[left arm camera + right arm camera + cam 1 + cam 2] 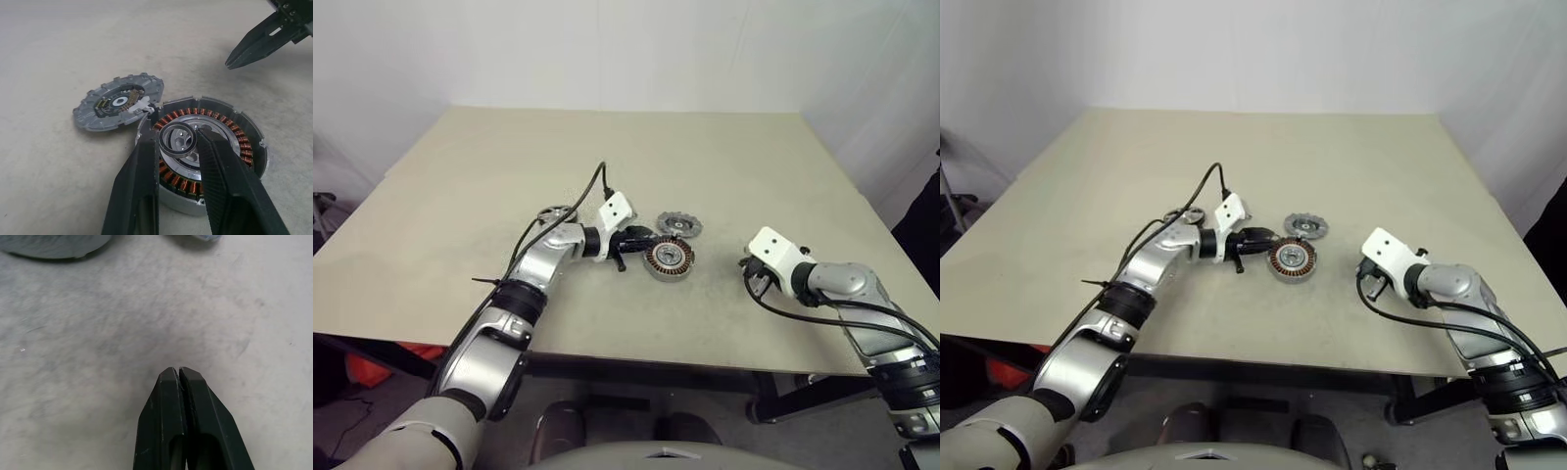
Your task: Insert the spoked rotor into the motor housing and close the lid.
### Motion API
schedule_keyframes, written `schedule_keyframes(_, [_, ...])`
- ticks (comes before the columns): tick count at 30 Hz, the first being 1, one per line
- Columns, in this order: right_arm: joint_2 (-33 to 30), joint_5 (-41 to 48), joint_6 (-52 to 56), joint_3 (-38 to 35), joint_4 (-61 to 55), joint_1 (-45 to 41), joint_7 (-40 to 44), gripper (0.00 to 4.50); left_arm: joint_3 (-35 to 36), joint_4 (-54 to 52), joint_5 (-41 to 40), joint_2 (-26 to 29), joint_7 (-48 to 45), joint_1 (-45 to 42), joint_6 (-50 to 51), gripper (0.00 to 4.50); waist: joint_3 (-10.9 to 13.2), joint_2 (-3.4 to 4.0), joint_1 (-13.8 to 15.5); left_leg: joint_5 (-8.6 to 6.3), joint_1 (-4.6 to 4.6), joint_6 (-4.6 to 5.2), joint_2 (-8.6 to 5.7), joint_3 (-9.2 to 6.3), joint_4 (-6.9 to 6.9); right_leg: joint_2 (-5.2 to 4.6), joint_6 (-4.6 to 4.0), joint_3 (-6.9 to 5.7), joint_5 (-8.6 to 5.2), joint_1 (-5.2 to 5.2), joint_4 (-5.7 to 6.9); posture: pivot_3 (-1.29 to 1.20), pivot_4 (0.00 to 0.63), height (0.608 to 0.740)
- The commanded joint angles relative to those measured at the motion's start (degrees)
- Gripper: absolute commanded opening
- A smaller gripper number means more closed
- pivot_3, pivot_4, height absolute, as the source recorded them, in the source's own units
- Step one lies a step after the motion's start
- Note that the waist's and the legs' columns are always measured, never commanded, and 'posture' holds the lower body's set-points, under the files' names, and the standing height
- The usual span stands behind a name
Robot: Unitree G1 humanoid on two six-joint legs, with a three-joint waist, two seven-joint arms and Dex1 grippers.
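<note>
Left gripper (178,147) up close, fingers gripping a small metal ring above the motor housing (205,152) mid-table, its copper windings clear from the wrist, grey toothed disc (117,100) touching its rim, while the right gripper (179,374), fingers pressed together, hangs over bare table (98,357).

coppery-brown motor housing (210,147), grey toothed disc (117,101)

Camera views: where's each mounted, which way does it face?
Left eye, right eye: head-mounted, facing forward-down over the table; both arms show, left end effector at the motor housing, right end effector apart.
Left wrist: looks along its own end effector onto the motor housing and grey toothed disc.
Right wrist: looks along its shut end effector at tabletop.
Shared: head and left wrist views show motor housing and disc.
</note>
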Motion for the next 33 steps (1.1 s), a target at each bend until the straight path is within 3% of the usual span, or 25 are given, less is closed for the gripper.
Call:
schedule_keyframes(1, [-0.3,-0.2,0.9,-2.9,-4.2,1.6,-1.8,0.0,-0.4,3.2,1.1,-1.1,-1.3,-3.1,-3.2,0.76,0.0,-0.01,0.2,0.0,0.03,0.0,0.0,-0.01,0.0,0.0,0.0,0.0,0.0,0.04,0.0,0.0,0.0,0.74])
schedule_keyframes(16, [2.0,0.9,4.6,-5.2,-9.1,5.7,-6.1,0.0,-0.1,14.7,3.6,-5.8,-3.0,-9.8,-6.7,0.76,0.0,-0.01,1.6,0.0,0.1,0.0,-0.03,-0.23,0.0,-0.05,0.01,0.0,0.0,0.11,-0.01,0.0,0.0,0.74])
schedule_keyframes(33, [2.7,1.4,6.0,-6.2,-11.7,7.7,-7.2,0.0,0.2,21.1,6.3,-8.1,-2.9,-10.2,-8.6,0.76,0.0,-0.02,1.7,-0.01,0.14,0.01,-0.18,-0.25,0.0,-0.24,0.05,-0.02,0.02,0.15,-0.01,0.0,0.0,0.74])
